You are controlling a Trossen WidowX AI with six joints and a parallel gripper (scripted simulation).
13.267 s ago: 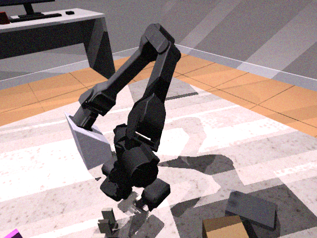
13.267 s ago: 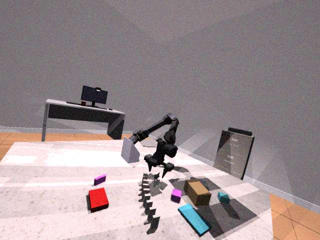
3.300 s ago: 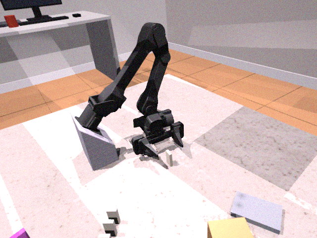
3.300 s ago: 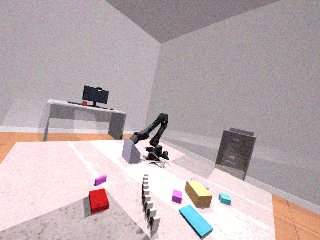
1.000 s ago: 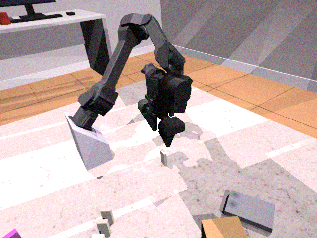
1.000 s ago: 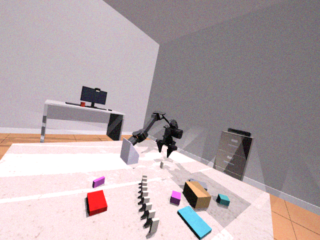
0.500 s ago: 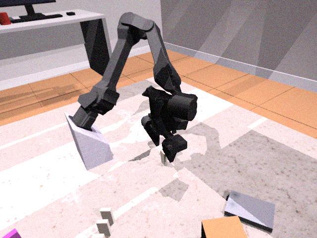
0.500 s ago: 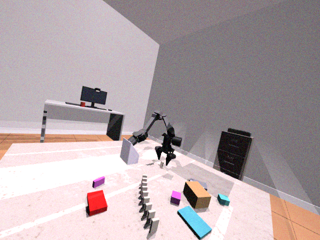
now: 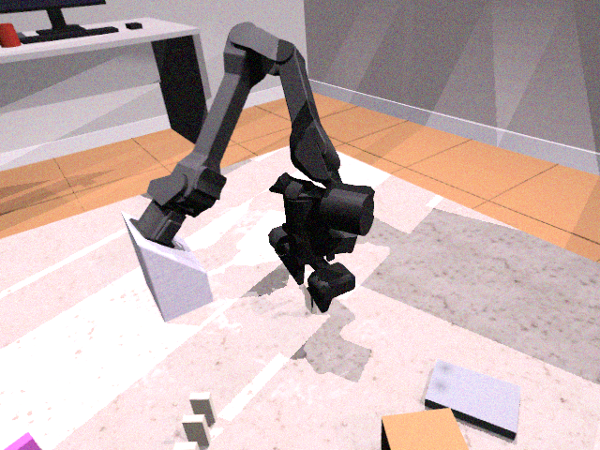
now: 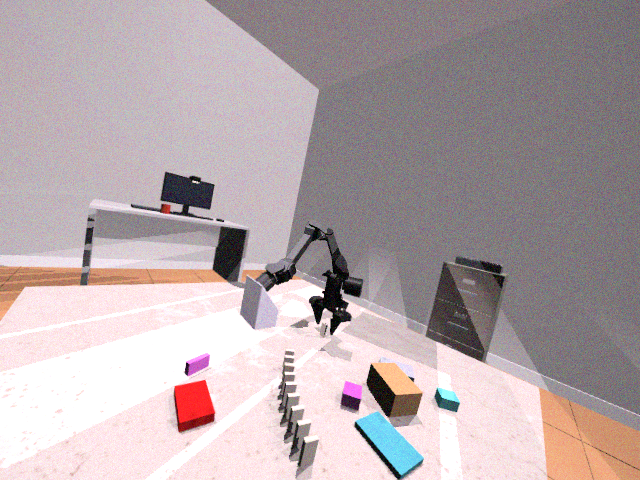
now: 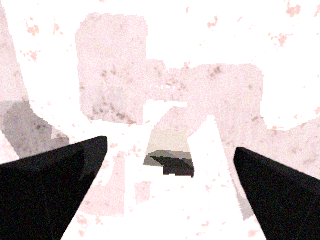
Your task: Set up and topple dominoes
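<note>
Hand [image 9: 313,296] [image 10: 326,326] [image 11: 170,148] (open, two fingers) surrounds one lone domino [image 9: 309,301] [image 10: 324,329] [image 11: 170,140].

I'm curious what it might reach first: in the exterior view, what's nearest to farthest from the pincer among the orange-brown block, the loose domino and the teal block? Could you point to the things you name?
1. Loose domino [image 9: 308,298] [image 10: 324,329] [image 11: 170,140]: right below the pincer [image 9: 312,296] [image 10: 325,328] [image 11: 170,148].
2. Orange-brown block [image 9: 424,428] [image 10: 398,384]: toward the camera, rightward.
3. Teal block [image 10: 447,398]: farther right.

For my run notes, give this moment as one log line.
pincer: open | loose domino: between fingers, ungripped | row: standing
</note>
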